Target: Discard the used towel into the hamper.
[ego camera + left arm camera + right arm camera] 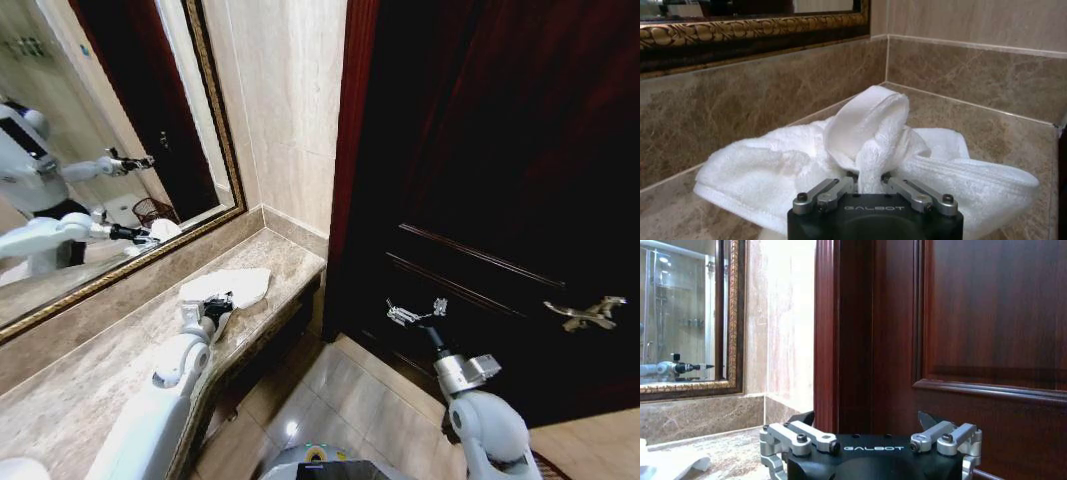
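The used towel [238, 285] is white and lies crumpled on the marble counter [80, 390], near the corner by the door. My left gripper [217, 304] is down on its near edge. In the left wrist view, that gripper [867, 178] is shut on a raised fold of the towel [767, 170]. My right gripper [418, 312] hangs open in the air in front of the dark door, holding nothing; the right wrist view also shows it [867, 421] open. A reddish-brown wire basket, the hamper [152, 211], shows as a reflection in the mirror.
A gold-framed mirror [215, 110] runs along the wall behind the counter. The dark wooden door [500, 150] with a metal handle [585, 313] stands close on the right. Tiled floor [340, 400] lies between the counter's edge and the door.
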Available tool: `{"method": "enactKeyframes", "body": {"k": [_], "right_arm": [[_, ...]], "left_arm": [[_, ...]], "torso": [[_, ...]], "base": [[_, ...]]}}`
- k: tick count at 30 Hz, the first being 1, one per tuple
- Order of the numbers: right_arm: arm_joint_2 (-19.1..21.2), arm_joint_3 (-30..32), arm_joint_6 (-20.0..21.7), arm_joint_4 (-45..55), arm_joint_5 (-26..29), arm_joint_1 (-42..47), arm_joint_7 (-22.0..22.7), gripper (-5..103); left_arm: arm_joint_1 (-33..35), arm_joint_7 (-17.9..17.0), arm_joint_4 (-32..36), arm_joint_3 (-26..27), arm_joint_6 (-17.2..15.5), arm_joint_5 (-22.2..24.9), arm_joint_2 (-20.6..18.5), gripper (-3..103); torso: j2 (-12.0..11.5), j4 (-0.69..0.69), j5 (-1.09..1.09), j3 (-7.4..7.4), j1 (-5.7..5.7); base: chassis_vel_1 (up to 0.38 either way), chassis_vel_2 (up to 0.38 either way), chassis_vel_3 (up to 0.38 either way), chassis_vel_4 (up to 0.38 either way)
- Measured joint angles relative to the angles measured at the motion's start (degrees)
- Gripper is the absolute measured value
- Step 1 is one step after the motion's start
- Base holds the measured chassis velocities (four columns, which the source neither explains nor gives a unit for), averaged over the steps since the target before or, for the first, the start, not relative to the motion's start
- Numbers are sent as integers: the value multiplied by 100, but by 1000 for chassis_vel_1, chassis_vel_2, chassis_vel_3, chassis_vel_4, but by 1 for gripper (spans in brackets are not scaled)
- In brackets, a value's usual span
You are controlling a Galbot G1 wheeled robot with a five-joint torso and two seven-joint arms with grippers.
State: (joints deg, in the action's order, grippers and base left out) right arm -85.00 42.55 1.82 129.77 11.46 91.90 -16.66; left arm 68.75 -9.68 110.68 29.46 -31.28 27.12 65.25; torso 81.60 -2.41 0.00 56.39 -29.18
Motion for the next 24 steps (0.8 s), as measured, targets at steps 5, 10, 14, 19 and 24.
{"method": "enactKeyframes", "body": {"k": [5,10,14,19,24], "right_arm": [[0,10,-20,2,7,10,0,100],[-4,28,-53,13,30,37,2,100],[-10,31,-58,17,36,37,2,100],[-15,31,-62,30,38,37,2,100],[-11,57,-65,46,62,41,4,100]], "left_arm": [[7,-1,0,2,9,0,22,11],[16,-5,15,13,64,1,31,11],[27,-13,46,41,147,3,24,11],[41,-14,96,80,262,7,10,11],[44,-14,162,83,304,8,-4,11]], "torso": [[0,0,0,0,0],[0,0,0,0,0],[0,0,-1,0,0],[0,0,-1,0,0],[0,0,-1,0,0]], "base": [[0,0,0,0],[0,0,0,0],[0,0,0,0],[0,0,0,0],[0,0,0,0]]}}
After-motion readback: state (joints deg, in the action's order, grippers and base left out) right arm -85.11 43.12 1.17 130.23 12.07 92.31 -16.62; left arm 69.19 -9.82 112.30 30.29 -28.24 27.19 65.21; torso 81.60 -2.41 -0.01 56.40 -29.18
